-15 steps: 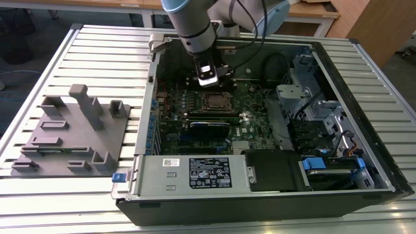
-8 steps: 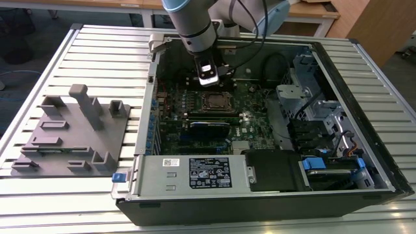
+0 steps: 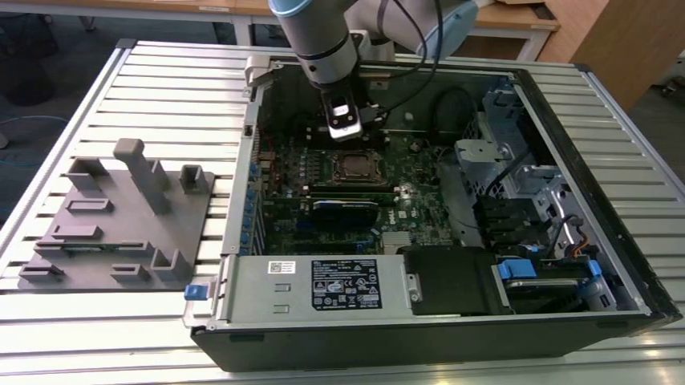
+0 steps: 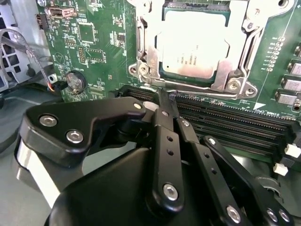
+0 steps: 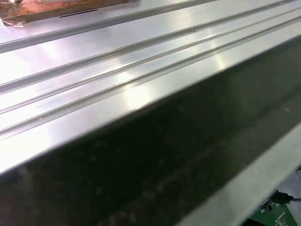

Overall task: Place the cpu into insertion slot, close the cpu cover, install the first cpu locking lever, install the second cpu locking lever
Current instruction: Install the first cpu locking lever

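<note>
In the second wrist view the cpu (image 4: 195, 44) lies flat in the insertion slot (image 4: 162, 74), silver-grey top up. The cpu cover (image 4: 146, 47), a silvery frame, lies down around it. My gripper (image 4: 164, 96) is shut with nothing between its black fingers (image 4: 163, 136), and the tips sit at the socket's edge beside the memory slots. In the exterior view the gripper (image 3: 345, 130) hangs just above the far side of the socket (image 3: 357, 166) on the green board. I cannot make out the locking levers clearly.
Long black memory slots (image 4: 225, 127) run just beside the fingertips. A coin battery (image 4: 75, 81) sits on the board nearby. A grey fixture (image 3: 118, 216) stands on the slatted table at the exterior view's left. The power supply (image 3: 321, 285) and drive cages (image 3: 535, 224) fill the case's near and right parts.
</note>
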Tool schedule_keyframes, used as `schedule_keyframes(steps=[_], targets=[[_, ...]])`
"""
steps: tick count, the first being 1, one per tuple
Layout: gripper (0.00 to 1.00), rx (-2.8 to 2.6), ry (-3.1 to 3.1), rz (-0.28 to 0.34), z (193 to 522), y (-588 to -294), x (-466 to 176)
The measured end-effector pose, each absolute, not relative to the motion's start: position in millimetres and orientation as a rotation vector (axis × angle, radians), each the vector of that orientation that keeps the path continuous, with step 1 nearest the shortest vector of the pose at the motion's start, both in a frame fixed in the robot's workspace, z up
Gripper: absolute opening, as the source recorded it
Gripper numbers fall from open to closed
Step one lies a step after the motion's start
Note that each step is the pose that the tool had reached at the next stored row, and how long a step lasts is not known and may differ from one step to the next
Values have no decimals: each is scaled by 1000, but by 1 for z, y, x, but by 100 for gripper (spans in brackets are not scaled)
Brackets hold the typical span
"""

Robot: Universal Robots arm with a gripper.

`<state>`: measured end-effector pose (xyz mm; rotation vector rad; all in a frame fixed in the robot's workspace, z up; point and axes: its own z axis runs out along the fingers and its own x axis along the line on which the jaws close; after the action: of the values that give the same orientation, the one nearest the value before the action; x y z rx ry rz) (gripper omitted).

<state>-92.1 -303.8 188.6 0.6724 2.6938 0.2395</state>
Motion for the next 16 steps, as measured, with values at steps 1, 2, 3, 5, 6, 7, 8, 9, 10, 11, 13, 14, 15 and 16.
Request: schedule_keyframes(steps=[1,2,3,5,6,7,8,9,10,11,13,14,15,16], targets=[[10,673,2694,240,189,-304,-92],[10,673,2694,240,188,-304,-92],[10,673,2694,240,188,-305,-92],[10,672,2694,240,187,-306,-92],[10,673,2694,240,187,-306,-92],[10,673,2694,240,187,-306,-92],[10,673,2694,240,186,-307,-92],[10,673,2694,240,186,-307,-92],[10,673,2694,239,186,-307,-92],[10,673,2694,240,185,-307,-92],[10,673,2693,241,185,-308,-92],[10,673,2693,241,184,-308,-92],[10,673,2694,241,184,-309,-92],[10,673,2694,241,184,-309,-92]])
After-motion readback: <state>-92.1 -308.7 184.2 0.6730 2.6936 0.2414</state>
